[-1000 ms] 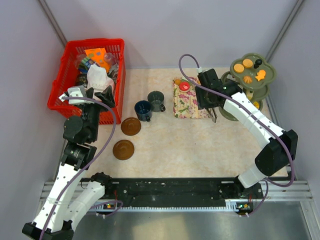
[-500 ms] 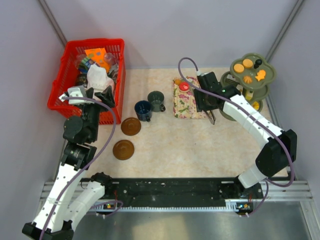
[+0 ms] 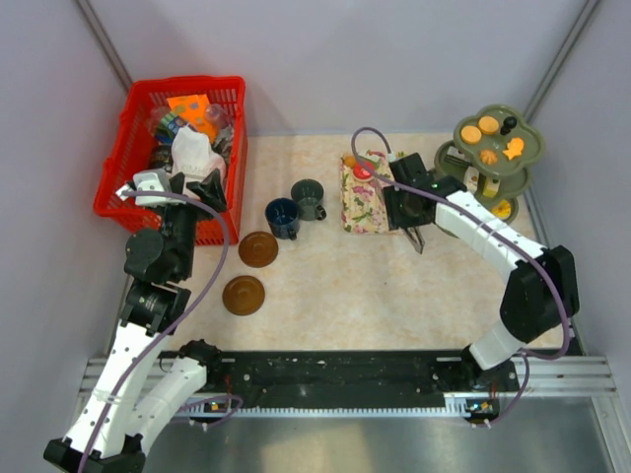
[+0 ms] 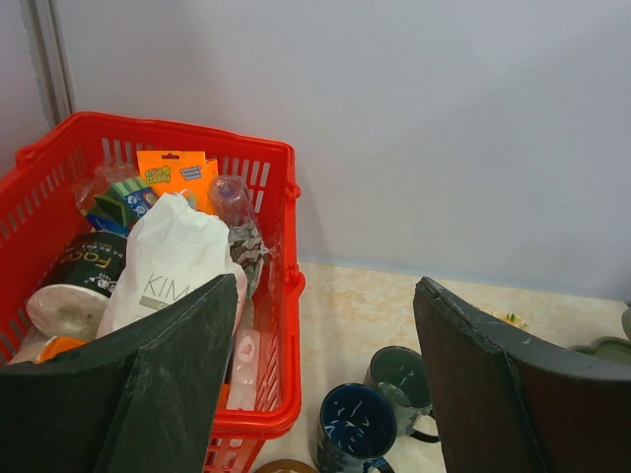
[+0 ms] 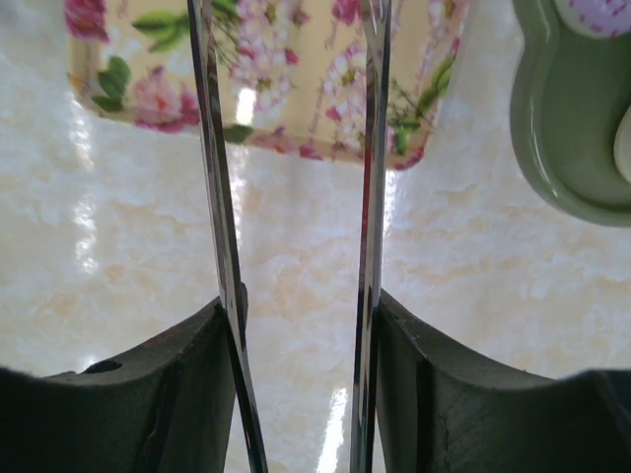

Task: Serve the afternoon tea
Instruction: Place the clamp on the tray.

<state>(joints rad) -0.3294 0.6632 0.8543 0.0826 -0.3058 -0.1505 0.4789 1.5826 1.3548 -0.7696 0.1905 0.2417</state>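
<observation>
On the right wrist, my gripper (image 5: 301,394) is shut on thin metal tongs (image 5: 370,197), whose two arms stand apart with nothing between them. The tongs (image 3: 420,239) hang over the near right corner of a floral tray (image 3: 363,205) holding a red pastry (image 3: 364,170). The olive-green stand (image 3: 498,141) carries several orange pastries at the far right. A navy mug (image 3: 283,218) and a dark-green mug (image 3: 309,198) stand mid-table, two brown saucers (image 3: 258,248) (image 3: 243,295) nearer. My left gripper (image 3: 202,187) hovers open and empty beside the basket.
The red basket (image 3: 138,108) of mixed clutter fills the far left; its rim (image 4: 286,296) lies between my left fingers' view and the mugs (image 4: 360,426). The stand's base (image 5: 572,128) is close to the right of the tongs. Walls close in on both sides.
The right arm has lowered the tongs by the floral tray's near edge. The left arm has stayed still.
</observation>
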